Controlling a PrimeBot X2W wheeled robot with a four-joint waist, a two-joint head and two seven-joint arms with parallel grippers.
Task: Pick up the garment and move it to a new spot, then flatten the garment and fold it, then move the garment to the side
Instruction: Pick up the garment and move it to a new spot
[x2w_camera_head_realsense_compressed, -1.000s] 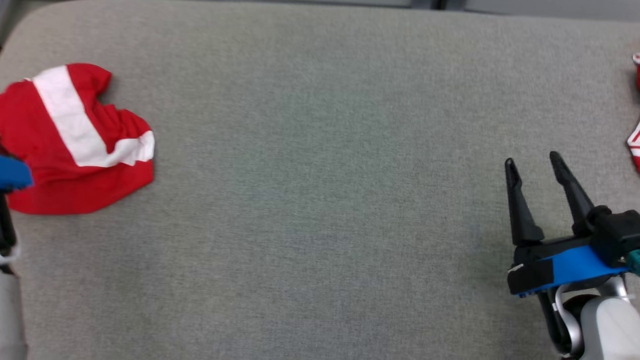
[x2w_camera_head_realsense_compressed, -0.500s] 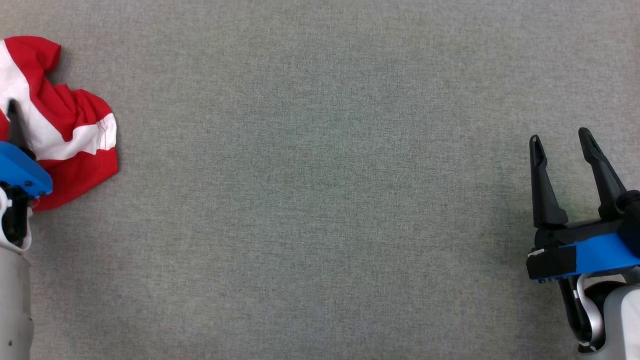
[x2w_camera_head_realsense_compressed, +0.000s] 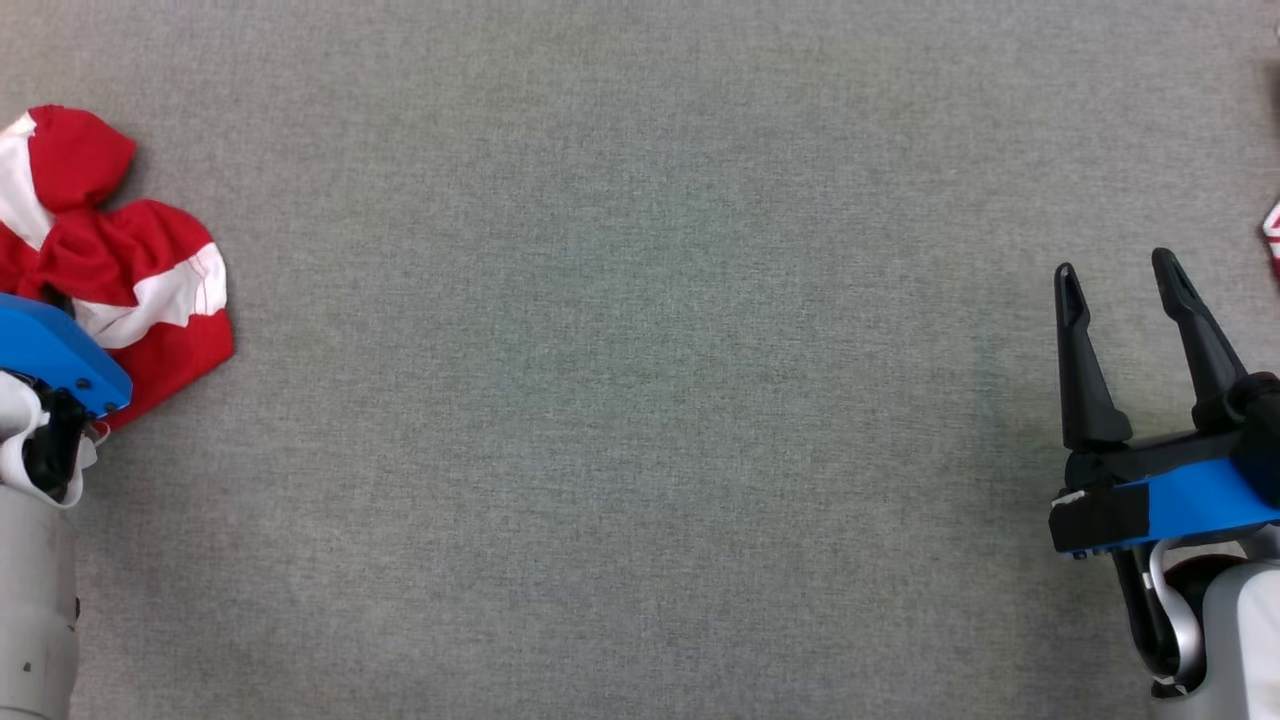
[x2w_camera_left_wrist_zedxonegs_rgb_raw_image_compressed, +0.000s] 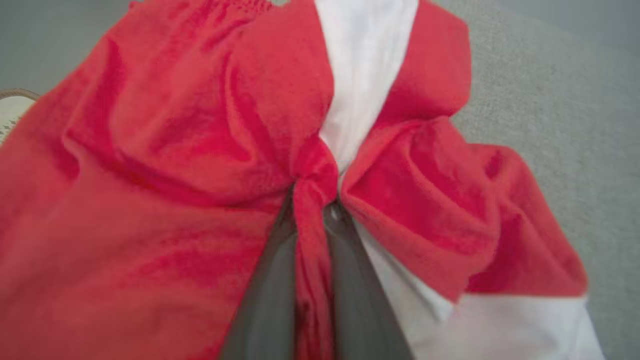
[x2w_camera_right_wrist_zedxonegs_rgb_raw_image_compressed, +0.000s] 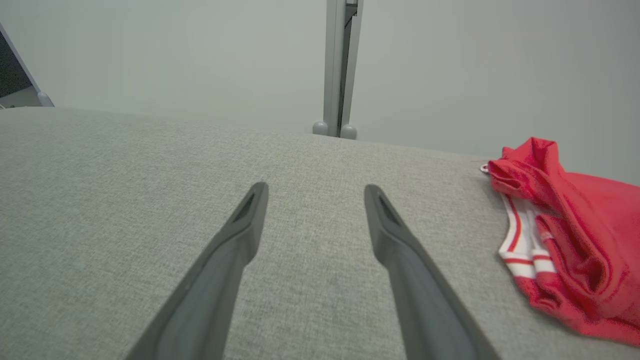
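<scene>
The garment is a red piece with a broad white band. It lies crumpled at the far left of the grey padded surface, partly beyond the left edge of the head view. My left gripper is on it. In the left wrist view the two dark fingers stand close together with a ridge of red cloth squeezed between them, and the cloth is drawn into folds toward that point. So this gripper is closed on a fold near the middle of the heap, and I judge that the pick-up step is in hand, with the lift not yet made.

The heap has no clean long axis. In the head view it is somewhat longer in the direction away from me than across, and the white band crosses it at a slant.

What matters for the coming move is the direction. The free space lies to the right of the garment, toward the middle of the surface, so I expect to carry it that way.

My right gripper hangs at the far right, well apart from the garment, its fingers spread and holding nothing. The left arm is clearly the nearer one. A second red-and-white garment lies just beside the right gripper, on its outer side. I judge that one is not my concern now.
</scene>
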